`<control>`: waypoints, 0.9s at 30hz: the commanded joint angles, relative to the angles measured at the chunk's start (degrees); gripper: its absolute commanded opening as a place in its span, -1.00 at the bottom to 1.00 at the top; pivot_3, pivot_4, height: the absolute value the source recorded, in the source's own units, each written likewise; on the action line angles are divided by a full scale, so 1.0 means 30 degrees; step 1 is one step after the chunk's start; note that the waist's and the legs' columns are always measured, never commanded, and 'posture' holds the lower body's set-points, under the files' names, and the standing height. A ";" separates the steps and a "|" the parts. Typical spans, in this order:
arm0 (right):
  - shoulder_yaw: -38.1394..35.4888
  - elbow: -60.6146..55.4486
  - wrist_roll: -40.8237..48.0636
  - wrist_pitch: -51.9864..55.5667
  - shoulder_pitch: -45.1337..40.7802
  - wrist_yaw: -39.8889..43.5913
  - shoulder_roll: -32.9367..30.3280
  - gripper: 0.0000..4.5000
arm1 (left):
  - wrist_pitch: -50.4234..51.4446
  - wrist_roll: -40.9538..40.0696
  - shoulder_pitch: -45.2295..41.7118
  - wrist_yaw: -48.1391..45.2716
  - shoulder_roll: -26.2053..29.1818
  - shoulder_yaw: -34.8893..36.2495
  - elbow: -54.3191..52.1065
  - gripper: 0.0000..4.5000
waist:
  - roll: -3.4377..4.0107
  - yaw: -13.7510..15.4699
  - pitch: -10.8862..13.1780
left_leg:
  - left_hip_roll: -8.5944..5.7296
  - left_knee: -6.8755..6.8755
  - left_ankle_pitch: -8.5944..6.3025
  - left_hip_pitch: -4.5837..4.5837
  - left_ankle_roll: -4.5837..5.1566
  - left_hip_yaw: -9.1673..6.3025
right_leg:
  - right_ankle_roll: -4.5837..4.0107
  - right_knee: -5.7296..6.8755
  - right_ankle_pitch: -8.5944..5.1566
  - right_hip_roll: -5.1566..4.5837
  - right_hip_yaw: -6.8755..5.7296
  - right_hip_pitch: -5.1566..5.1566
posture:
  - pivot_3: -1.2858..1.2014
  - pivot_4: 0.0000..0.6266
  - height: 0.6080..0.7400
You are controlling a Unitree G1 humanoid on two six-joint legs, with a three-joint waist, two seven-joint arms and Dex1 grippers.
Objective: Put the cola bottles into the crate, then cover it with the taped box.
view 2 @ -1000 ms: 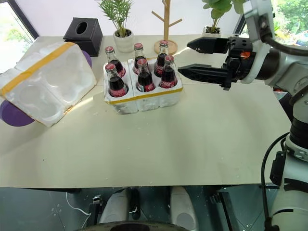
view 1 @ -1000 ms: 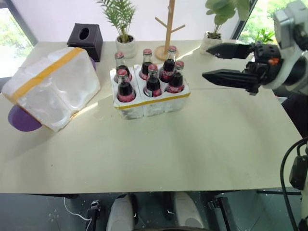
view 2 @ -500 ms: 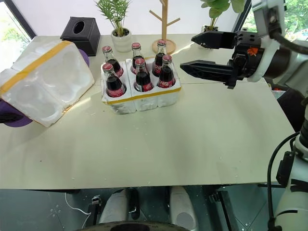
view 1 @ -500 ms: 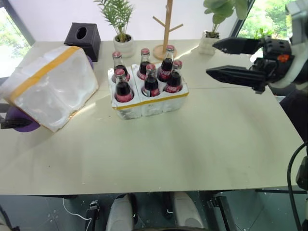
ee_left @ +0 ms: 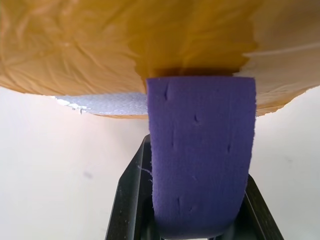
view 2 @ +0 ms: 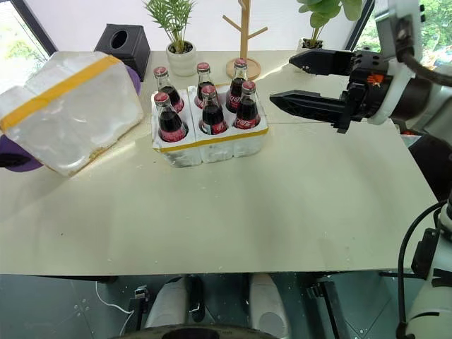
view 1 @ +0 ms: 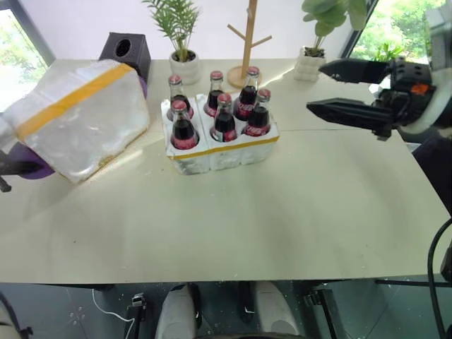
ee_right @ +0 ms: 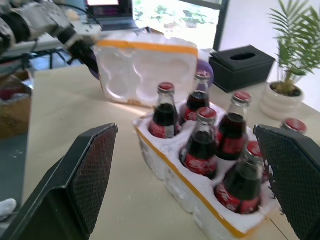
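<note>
Six red-capped glass cola bottles [view 1: 222, 116] stand in the low white styrofoam crate [view 1: 224, 150] mid-table, the right tool [view 2: 305, 83] spread wide beside them, while the left tool [view 1: 14, 168], clenched on a purple foam pad [ee_left: 200, 155], meets the yellow-taped hollow styrofoam box [view 1: 81, 116] at the table's left edge.

From up here I see six cola bottles [view 1: 222, 115] seated in the crate [view 1: 224, 150] mid-tabletop [view 1: 233, 219]. The taped box [view 1: 78, 116] lies tilted at far left over something purple [view 1: 32, 161]; my left gripper [view 1: 6, 169] is barely visible there, probably at it. My right gripper [view 1: 337, 88] hovers, jaws spread, right of the crate.
</note>
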 commanded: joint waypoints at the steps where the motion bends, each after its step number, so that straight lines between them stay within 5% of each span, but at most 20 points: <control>1: -0.0893 0.0184 -0.0346 -0.0507 0.0362 0.0050 -0.0723 1.00 | -0.1618 -0.1094 -0.1638 0.1901 0.0061 0.1420 -0.1528 -0.84 | -0.0002 0.0030 -0.0001 | -0.0001 0.0001 0.0000 -0.0003 0.0000 0.0001 | 0.0001 -0.0001 0.0000 -0.0001 -0.0001 0.0000 | 0.03 -0.52 1.00; 7: -0.1366 0.0673 -0.1015 -0.1028 0.1959 0.0169 -0.1292 1.00 | -0.4047 -0.1170 -0.3027 0.5400 -0.1514 0.1821 -0.5812 -0.84 | -0.0033 0.0092 -0.0008 | -0.0016 0.0026 0.0002 -0.0025 0.0000 -0.0012 | 0.0046 -0.0004 0.0026 -0.0010 -0.0006 0.0012 | 0.03 -0.52 1.00; 16: -0.2698 0.1025 -0.1530 -0.1448 0.4243 -0.0355 -0.1371 1.00 | -0.3412 0.4091 -0.2165 1.0856 -0.4547 -0.1150 -1.5165 -0.84 | -0.0032 -0.0006 -0.0010 | -0.0041 0.0052 0.0004 -0.0016 0.0001 -0.0027 | 0.0106 0.0002 0.0061 -0.0002 0.0018 0.0038 | 0.03 -0.52 1.00; 27: -0.3660 0.0262 -0.0930 -0.1379 0.5596 -0.1244 -0.0889 1.00 | -0.2543 1.1250 0.2085 1.2375 -0.4199 -0.3305 -2.2827 -0.84 | -0.0030 0.0018 -0.0011 | -0.0041 0.0026 0.0007 0.0092 0.0000 -0.0011 | 0.0103 0.0047 0.0058 0.0016 0.0077 0.0085 | 0.03 -0.52 1.00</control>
